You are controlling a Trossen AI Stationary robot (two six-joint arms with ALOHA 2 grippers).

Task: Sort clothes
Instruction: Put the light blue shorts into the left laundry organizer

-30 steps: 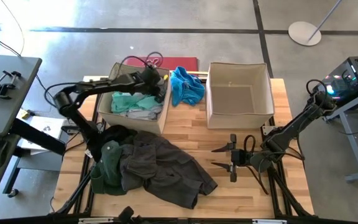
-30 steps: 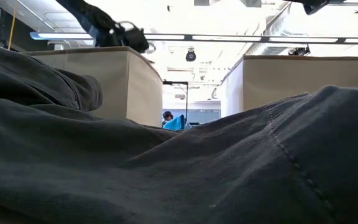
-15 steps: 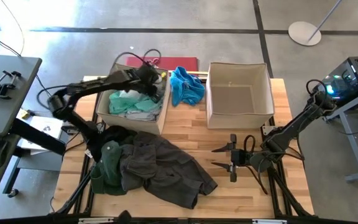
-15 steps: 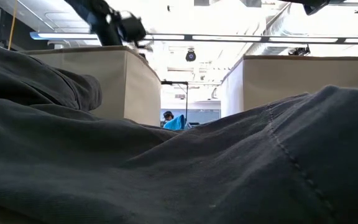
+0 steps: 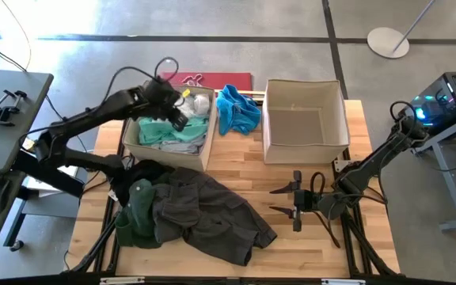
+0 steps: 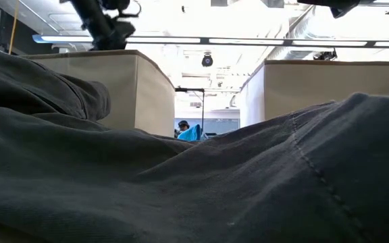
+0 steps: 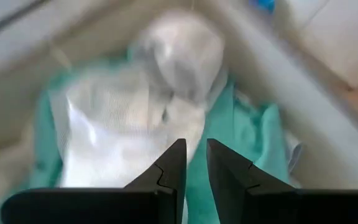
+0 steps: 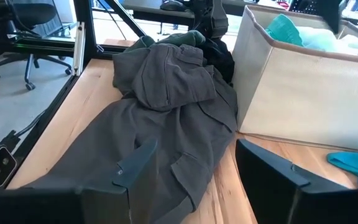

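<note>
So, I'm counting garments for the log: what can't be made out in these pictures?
- Low view: the charcoal garment fills the foreground, hiding the table and most clothes.
- High view: the charcoal garment and green one overlap a black one, so layers beneath are hidden.
- Left bin: clothes are stacked, lower ones covered.
- Left wrist view: motion blur smears the white cloth beyond the left gripper.

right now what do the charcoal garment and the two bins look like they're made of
The charcoal garment looks like heavy woven cotton, matte, with stitched seams and patch pockets. The left bin and right bin look like beige woven fabric over stiff panels: their walls stand straight and square. Exact fibres cannot be told.
</note>
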